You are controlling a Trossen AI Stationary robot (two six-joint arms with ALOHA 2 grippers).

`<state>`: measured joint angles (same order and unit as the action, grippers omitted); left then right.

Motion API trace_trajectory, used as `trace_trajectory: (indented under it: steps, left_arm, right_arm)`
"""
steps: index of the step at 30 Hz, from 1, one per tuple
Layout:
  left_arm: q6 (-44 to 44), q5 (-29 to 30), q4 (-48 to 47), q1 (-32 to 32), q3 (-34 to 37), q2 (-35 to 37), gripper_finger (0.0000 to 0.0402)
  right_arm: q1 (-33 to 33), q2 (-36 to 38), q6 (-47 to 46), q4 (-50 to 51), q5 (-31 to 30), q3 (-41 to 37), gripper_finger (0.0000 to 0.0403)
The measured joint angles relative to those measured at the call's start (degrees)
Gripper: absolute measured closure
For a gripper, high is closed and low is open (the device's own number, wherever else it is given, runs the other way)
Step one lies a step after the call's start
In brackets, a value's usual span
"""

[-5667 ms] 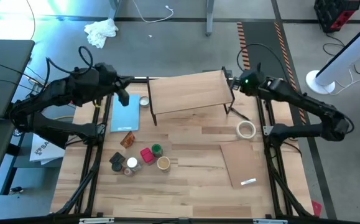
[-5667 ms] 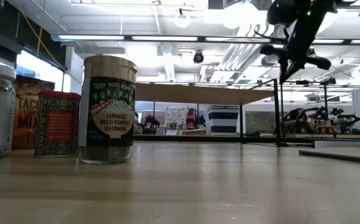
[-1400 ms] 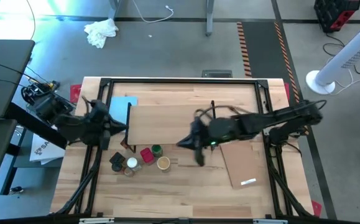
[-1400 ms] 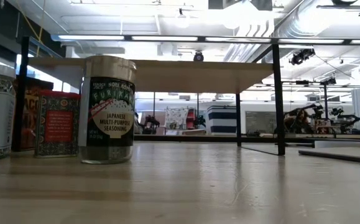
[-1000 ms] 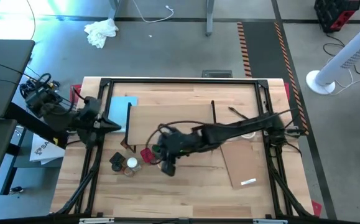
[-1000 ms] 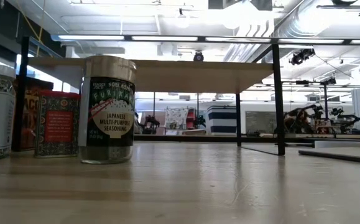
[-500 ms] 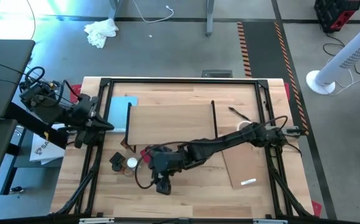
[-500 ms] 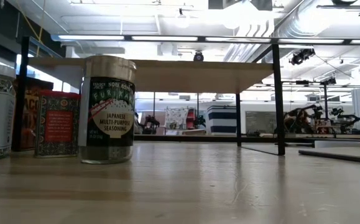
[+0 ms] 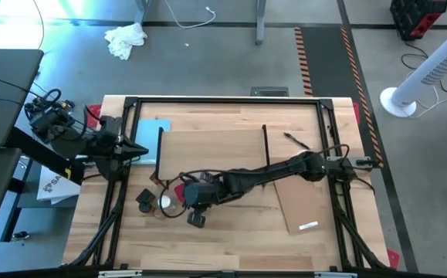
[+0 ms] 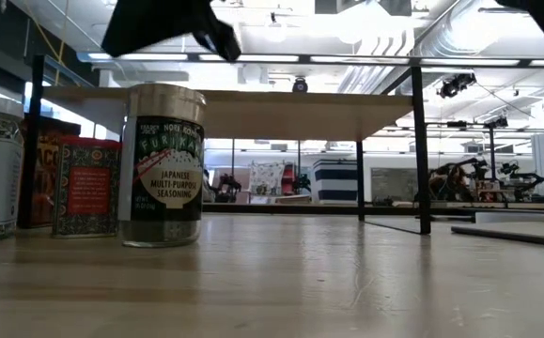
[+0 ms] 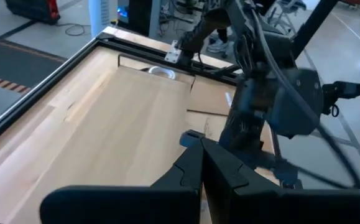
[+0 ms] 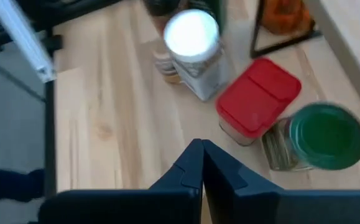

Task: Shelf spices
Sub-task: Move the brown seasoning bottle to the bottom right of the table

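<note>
shelf [image 9: 211,153]: we see a pale plank top on thin black wire end frames, standing upright mid-table.
spices [image 9: 161,201]: we see upright jars clustered at the shelf's 7 o'clock.
green-lidded jar [image 12: 321,138]: touching the red tin [image 12: 256,97].
white-lidded jar [image 12: 192,38]: near the red tin.

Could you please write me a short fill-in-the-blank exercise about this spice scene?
1. The right end effector hovers over the jars with its fingers ____.
2. The square tin has a ____ lid.
3. The round jar beside it has a ____ lid.
4. The shelf top holds ____ jars.

Answers: shut; red; green; no
</note>
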<state>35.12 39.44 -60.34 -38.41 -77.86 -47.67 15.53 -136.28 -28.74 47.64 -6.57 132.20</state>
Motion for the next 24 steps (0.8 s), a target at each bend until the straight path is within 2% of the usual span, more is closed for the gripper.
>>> trace_trajectory:
  steps: [6, 14, 24]
  left_arm:
    - [0.8, 0.83, -0.11, 0.02, 0.3, -0.37, 0.0401]
    - [0.82, 1.79, -0.59, 0.02, 0.3, -0.72, 0.0402]
    - [1.07, 1.71, -2.34, 0.02, 0.27, -1.0, 0.0401]
  right_arm:
    - [-0.69, -2.24, -5.55, 0.01, -5.2, -0.02, 0.0402]
    - [-0.74, -3.03, -5.8, 4.29, -4.95, 0.06, 0.0402]
    - [1.17, -2.56, -6.16, 15.46, 3.71, 0.63, 0.0403]
